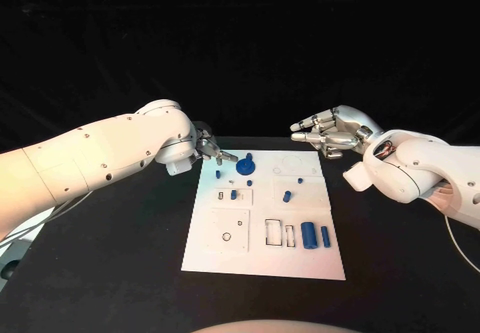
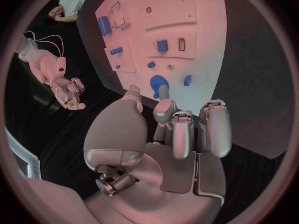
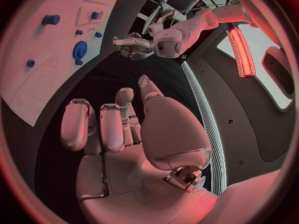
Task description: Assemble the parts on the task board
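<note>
While both hands hover empty — left hand shut and right hand curled — blue parts dot the task board.

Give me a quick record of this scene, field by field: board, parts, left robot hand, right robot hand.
board: white plate lying flat mid-table
parts: blue pieces on the board, among them a round disc near its far edge and two cylinders near its right edge
left robot hand: over the board's far left corner, near the disc, holds nothing
right robot hand: raised beyond the board's far right corner, fingers curled, holds nothing
</note>
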